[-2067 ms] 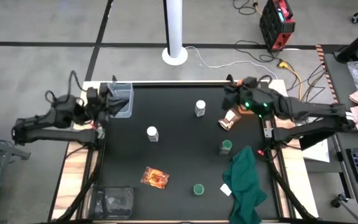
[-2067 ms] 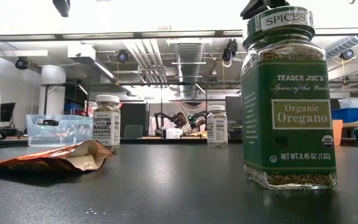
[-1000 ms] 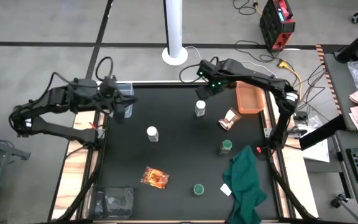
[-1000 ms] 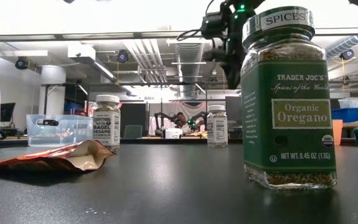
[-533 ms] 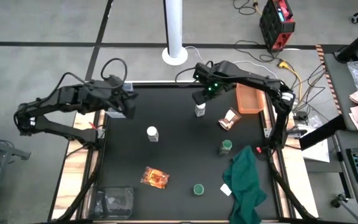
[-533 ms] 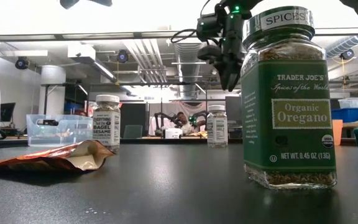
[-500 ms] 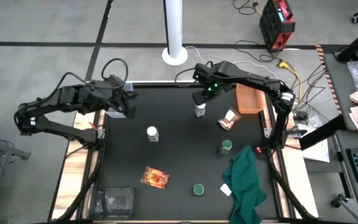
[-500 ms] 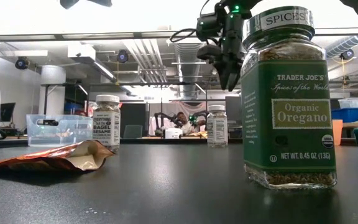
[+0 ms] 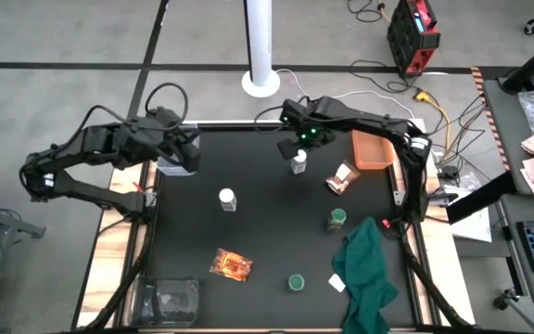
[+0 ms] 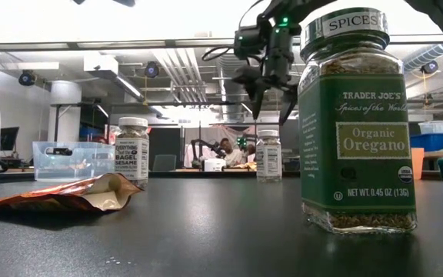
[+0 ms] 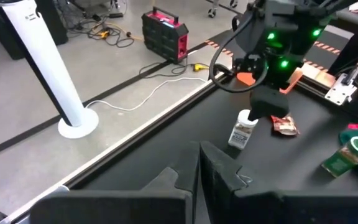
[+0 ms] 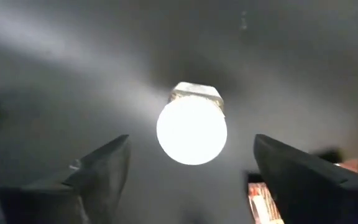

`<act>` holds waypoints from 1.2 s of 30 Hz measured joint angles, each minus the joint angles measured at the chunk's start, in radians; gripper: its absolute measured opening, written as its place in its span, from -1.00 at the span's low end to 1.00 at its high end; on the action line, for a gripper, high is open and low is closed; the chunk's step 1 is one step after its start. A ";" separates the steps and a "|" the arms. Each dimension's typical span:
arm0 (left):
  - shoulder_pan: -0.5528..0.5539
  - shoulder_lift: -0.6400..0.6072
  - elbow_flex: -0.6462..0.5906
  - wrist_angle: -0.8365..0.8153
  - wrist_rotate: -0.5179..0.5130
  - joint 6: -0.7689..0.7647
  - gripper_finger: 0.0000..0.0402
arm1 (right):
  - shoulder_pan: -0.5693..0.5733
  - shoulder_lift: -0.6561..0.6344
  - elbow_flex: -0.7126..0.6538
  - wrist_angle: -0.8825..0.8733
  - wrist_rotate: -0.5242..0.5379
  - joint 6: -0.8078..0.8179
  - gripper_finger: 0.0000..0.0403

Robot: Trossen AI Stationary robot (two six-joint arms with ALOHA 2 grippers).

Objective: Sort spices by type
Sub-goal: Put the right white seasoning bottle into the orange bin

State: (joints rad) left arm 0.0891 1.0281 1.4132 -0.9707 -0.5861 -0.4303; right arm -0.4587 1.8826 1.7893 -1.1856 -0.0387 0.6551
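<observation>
overhead | right gripper (image 9: 298, 148) spread wide, straddling white-capped jar (image 9: 298, 162) at table's 12 o'clock, poised to grasp | matching jar (image 9: 227, 199) toward 9 | left gripper (image 9: 182, 158) closed, waiting at 10

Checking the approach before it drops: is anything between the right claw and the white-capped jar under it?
Nothing visible. The right claw hangs open straight above the jar, one finger on each side of its cap, with a foil packet beside the right-hand finger.

Matt black table (image 9: 267, 241); crinkly glossy foil packet (image 9: 232, 265); clear oregano jar (image 10: 356, 123).
</observation>
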 joint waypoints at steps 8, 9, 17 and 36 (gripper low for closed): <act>0.000 -0.015 0.000 -0.006 0.000 -0.005 -1.00 | 0.009 0.094 -0.001 0.020 0.001 -0.025 0.76; 0.000 -0.015 0.000 -0.006 0.000 -0.005 -1.00 | 0.009 0.106 -0.001 0.020 0.001 -0.027 0.76; 0.000 -0.008 -0.001 -0.006 0.000 -0.005 -1.00 | 0.009 0.127 0.000 0.020 0.004 -0.025 0.48; 0.000 0.001 -0.002 -0.006 -0.001 0.002 -1.00 | -0.011 0.061 0.046 -0.023 0.003 -0.036 -0.03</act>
State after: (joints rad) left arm 0.0887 1.0290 1.4117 -0.9771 -0.5869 -0.4278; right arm -0.4692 1.9438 1.8354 -1.2088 -0.0357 0.6189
